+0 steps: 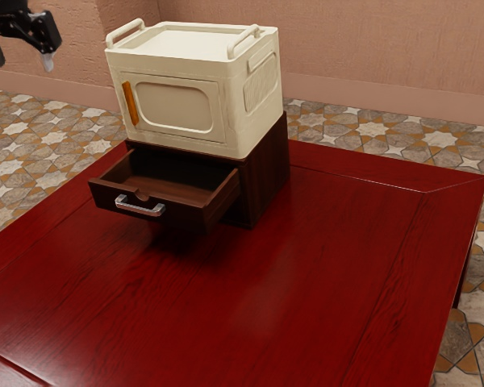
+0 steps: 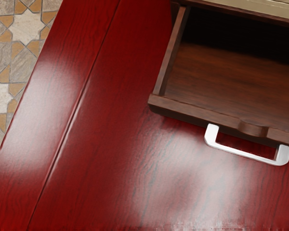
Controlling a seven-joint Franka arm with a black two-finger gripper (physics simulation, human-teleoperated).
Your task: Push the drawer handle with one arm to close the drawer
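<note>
My gripper (image 1: pixel 22 58) hangs in the air at the upper left corner of the exterior view, with its two fingers (image 1: pixel 47 61) spread well apart and nothing between them. It is open, apart from the drawer and its handle.

The drawer (image 1: pixel 181 216) stands pulled out of its dark brown cabinet (image 1: pixel 262 177), so the task is still to be done. Its front faces the exterior view's lower left and sits above the table, with a dark shadow beneath. The silver handle (image 1: pixel 140 210) is fixed across the middle of that front, just below a small notch in the top edge. In my wrist view I look down on the handle: a flat bar on two short posts, standing out from the front. I see the drawer's wooden floor too, and one side wall running back into the dark of the cabinet.

The cabinet stands on the red table (image 1: pixel 306 274), near the far corner, which it hides in the exterior view. A groove runs inside the table's edges, parallel to them. On top of the cabinet rests a cream box (image 1: pixel 258 133), upright, its door (image 1: pixel 177 105) shut and facing the same way as the drawer front. An orange pull (image 1: pixel 130 103) is on the door, and two rails rise from opposite ends of the box's top. Beyond the table lie the patterned floor (image 1: pixel 56 121) and a pinkish wall (image 1: pixel 355 48).
</note>
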